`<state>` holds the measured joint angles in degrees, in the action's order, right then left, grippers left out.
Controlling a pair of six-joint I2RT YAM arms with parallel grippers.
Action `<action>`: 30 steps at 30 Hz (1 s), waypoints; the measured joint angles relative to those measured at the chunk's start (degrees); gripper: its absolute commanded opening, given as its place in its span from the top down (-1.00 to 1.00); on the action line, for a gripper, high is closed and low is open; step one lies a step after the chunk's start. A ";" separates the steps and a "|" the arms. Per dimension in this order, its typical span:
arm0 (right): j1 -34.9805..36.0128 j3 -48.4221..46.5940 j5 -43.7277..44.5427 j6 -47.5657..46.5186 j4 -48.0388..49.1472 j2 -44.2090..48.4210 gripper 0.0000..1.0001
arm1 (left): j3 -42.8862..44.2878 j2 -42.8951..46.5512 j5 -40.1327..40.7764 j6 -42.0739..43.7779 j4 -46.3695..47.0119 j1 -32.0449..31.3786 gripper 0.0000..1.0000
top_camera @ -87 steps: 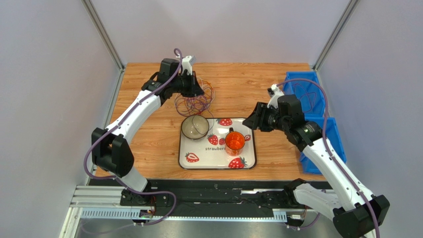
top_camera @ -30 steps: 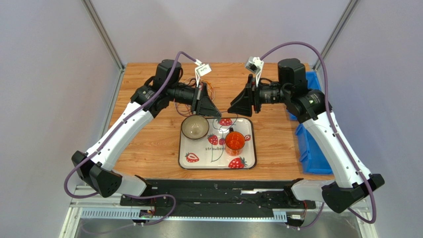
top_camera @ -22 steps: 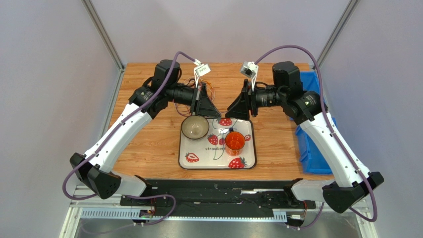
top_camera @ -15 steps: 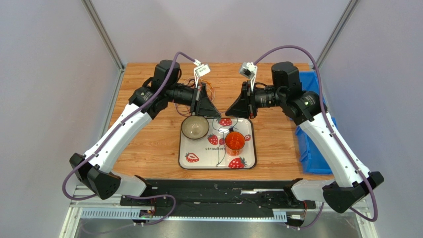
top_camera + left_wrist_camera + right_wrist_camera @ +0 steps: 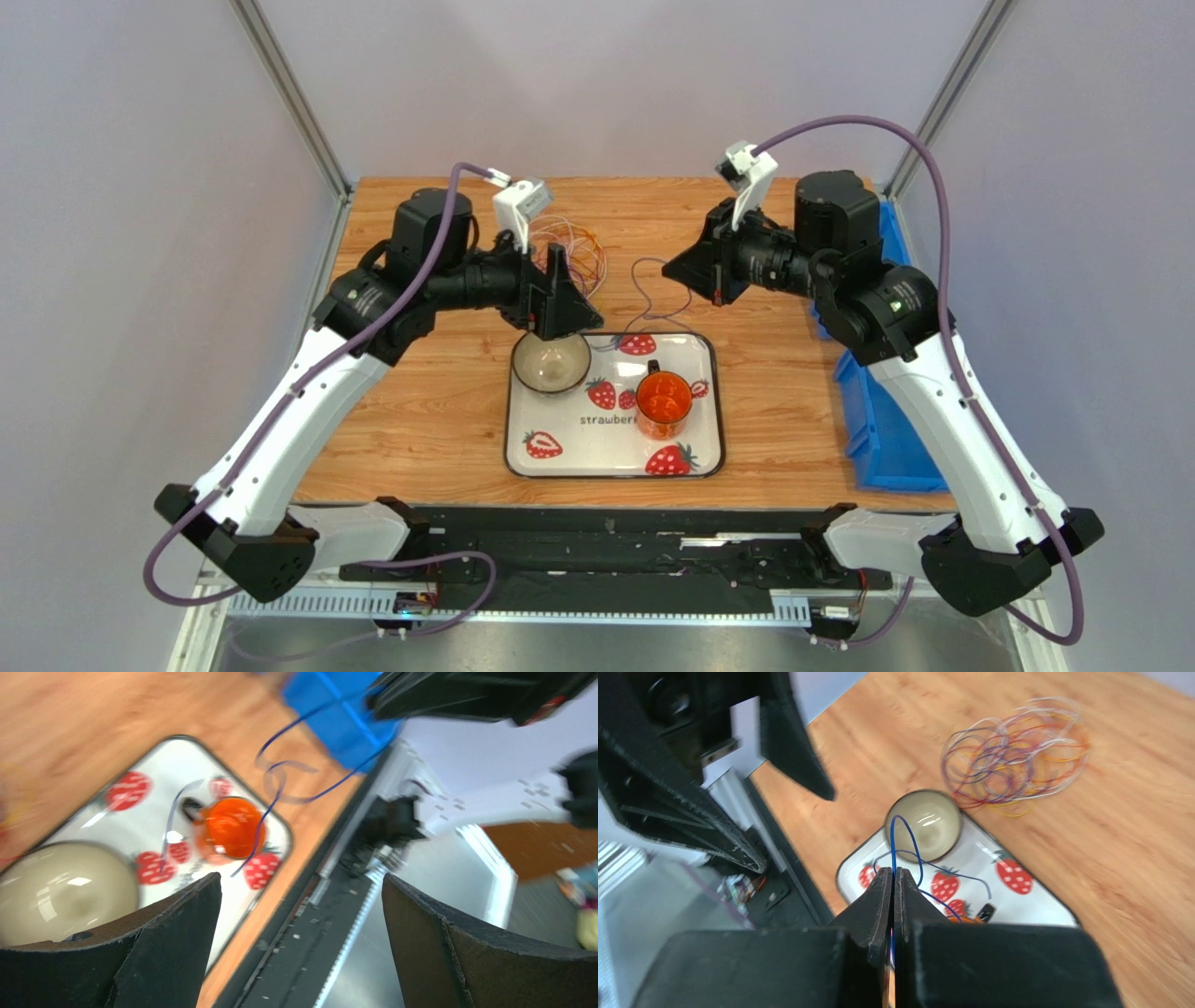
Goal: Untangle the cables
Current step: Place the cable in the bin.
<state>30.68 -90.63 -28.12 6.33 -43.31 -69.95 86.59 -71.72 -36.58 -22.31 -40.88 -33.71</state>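
Cable (image 5: 892,843), blue, pinched in my right end effector (image 5: 892,873); left end effector (image 5: 300,882) wide; tangle (image 5: 572,252) at bowl's (image 5: 550,361) twelve o'clock.

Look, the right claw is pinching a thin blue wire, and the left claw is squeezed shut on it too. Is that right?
Not quite. The right gripper does pinch the thin blue wire, but the left gripper is not shut on it. It is wide open and holds nothing. The left wrist view shows its fingers far apart.
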 measured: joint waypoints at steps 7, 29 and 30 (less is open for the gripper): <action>0.00 -2.51 13.88 2.80 0.72 0.63 1.00 | -4.52 8.76 25.83 0.31 -5.33 -0.02 -0.98; -1.05 -5.99 52.68 4.74 1.14 6.67 1.00 | -26.82 33.35 53.05 0.02 -8.26 -0.02 -0.74; -1.27 -5.99 54.49 4.57 1.09 6.84 1.00 | -27.69 33.42 53.42 -0.11 -8.85 -0.02 -0.74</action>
<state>29.41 -96.62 26.37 10.90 -42.22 -63.11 58.89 -38.30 16.84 -22.41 -49.74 -33.74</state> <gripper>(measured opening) 0.010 0.843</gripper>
